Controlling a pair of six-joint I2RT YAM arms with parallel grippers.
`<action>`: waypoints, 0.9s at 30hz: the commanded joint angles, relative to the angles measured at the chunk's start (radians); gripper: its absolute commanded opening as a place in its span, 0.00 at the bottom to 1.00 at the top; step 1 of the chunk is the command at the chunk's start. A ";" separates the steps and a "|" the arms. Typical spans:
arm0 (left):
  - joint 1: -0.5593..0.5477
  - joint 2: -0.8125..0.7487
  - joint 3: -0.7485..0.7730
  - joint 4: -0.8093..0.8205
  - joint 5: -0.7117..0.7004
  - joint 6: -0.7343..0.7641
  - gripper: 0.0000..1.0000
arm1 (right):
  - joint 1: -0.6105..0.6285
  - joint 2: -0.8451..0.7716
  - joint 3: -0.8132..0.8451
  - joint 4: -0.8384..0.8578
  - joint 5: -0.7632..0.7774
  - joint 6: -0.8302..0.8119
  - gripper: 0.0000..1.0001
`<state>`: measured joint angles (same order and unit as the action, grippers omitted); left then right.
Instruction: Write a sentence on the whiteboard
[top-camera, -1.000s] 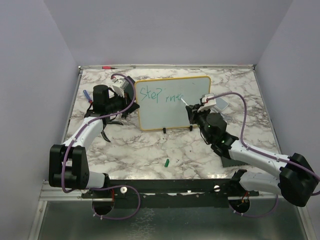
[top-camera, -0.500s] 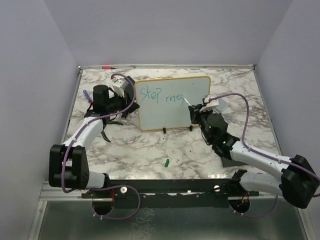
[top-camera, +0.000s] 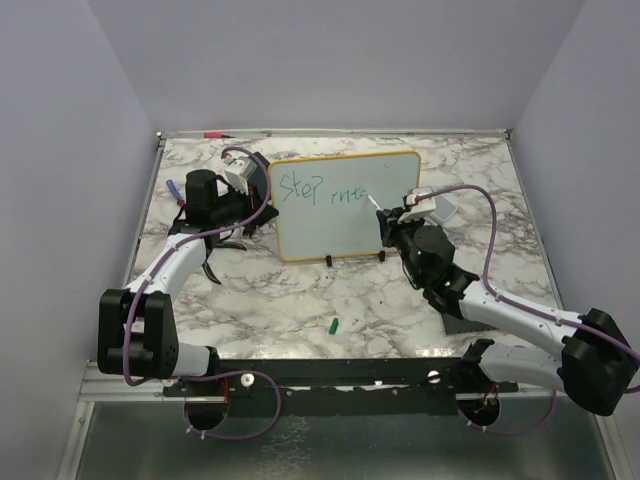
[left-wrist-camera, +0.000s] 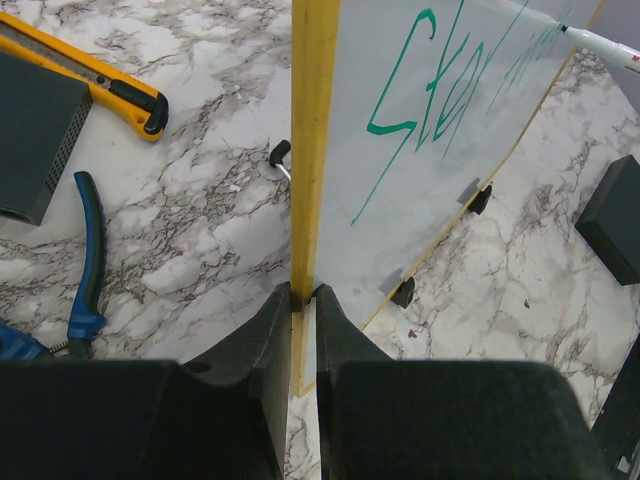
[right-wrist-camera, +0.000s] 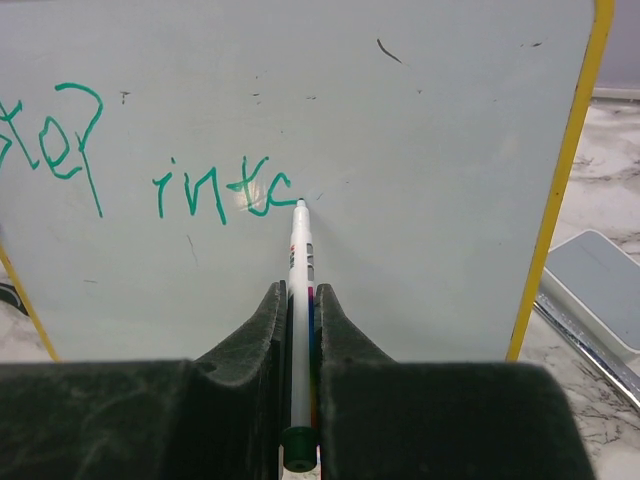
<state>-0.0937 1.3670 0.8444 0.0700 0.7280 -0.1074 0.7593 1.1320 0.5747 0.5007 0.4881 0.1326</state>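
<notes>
The green sentence (right-wrist-camera: 162, 195) on the whiteboard (right-wrist-camera: 430, 180) reads "Step" near its top left corner. Slightly lower, toward the middle, it reads "int" plus an unfinished letter like "c". Print on the marker (right-wrist-camera: 300, 300) barrel is too small to read.

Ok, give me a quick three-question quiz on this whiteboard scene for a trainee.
1. True or false: the left jaws clamp the whiteboard by its yellow edge.
2. What do the right jaws hold? A) a marker B) a knife C) pliers
3. Fill in: the first word of the green writing is ___.
Key: 1 true; 2 A; 3 Step.
</notes>
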 joint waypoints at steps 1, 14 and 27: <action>0.004 -0.028 -0.003 0.025 -0.009 0.008 0.00 | -0.003 0.018 0.036 0.022 -0.001 -0.026 0.00; 0.004 -0.029 -0.003 0.024 -0.013 0.008 0.00 | -0.003 0.012 0.027 0.030 -0.018 -0.024 0.00; 0.003 -0.032 -0.004 0.025 -0.028 0.001 0.00 | -0.003 -0.130 0.006 -0.094 -0.055 0.011 0.01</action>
<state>-0.0940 1.3666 0.8433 0.0696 0.7265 -0.1074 0.7589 1.0710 0.5861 0.4721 0.4500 0.1211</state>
